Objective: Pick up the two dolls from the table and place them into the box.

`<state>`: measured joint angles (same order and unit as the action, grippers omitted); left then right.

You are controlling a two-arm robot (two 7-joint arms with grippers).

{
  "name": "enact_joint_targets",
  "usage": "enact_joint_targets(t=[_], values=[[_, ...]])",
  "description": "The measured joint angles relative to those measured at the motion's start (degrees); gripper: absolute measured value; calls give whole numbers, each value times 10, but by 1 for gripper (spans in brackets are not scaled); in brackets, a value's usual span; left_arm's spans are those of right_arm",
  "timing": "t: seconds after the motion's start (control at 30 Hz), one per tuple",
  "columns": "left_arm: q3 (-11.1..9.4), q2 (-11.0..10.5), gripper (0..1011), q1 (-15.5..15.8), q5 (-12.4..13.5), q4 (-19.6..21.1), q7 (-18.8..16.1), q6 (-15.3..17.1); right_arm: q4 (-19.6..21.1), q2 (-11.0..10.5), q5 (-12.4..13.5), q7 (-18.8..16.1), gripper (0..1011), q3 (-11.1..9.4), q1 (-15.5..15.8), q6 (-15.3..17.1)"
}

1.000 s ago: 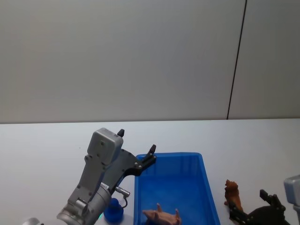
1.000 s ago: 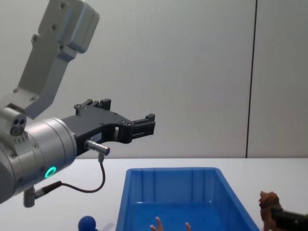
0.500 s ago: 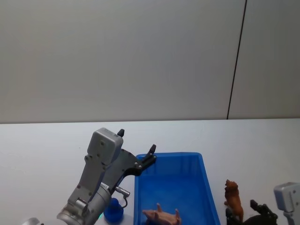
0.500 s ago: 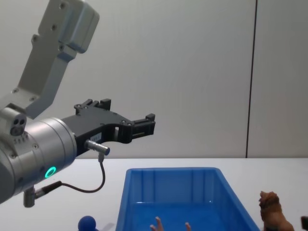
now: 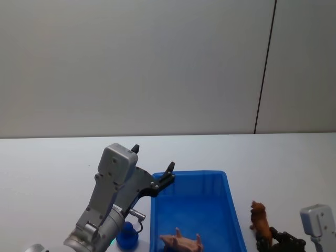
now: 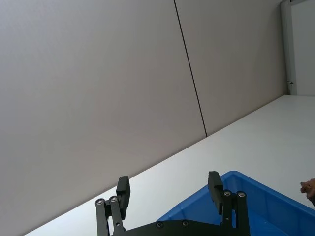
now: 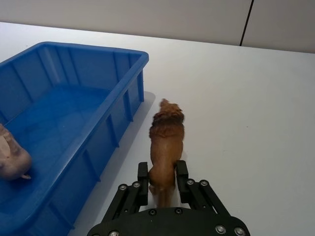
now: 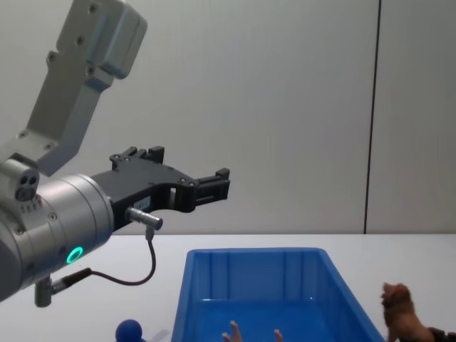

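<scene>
1. Brown doll sits straight ahead of the right hand, with its head pointing away from the hand and its hindquarters between the two fingers.
2. That right hand is low over the counter and closed to a narrow gap. Its fingers lie against the doll's flanks, so it appears to have the doll gripped; from where I stand I cannot tell whether the feet rest on the counter.
3. Just to the left of this hand and the doll runs the right wall of the box, close by but apart from the doll.
4. Inside the box, farther to the hand's left, lies a pinkish animal figure.
5. Left hand hangs raised in the air, with its fingers spread wide and nothing between them.
6. Ahead of it and lower down is the far right corner of the box.
7. Blue doll stands on the counter behind and below the left hand, under the forearm and just outside the box's left wall.
</scene>
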<state>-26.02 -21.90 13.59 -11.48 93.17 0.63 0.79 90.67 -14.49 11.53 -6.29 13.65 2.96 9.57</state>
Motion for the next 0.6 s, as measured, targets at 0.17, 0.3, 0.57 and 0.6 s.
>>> enact_joint_targets(t=[0.17, 0.3, 0.57, 0.6], values=[[0, 0, 1001, 0, 0, 0, 0, 0, 6, 1, 0, 7, 281, 0, 0, 0], [0, 0, 1001, 0, 0, 0, 0, 0, 16, 1, -1, 13, 281, -2, 0, -3], [0, 0, 1001, 0, 0, 0, 0, 0, 45, 0, -3, 10, 281, -5, -2, -21], [0, 0, 1001, 0, 0, 0, 0, 0, 49, 0, -4, 5, 281, -5, -3, -26]])
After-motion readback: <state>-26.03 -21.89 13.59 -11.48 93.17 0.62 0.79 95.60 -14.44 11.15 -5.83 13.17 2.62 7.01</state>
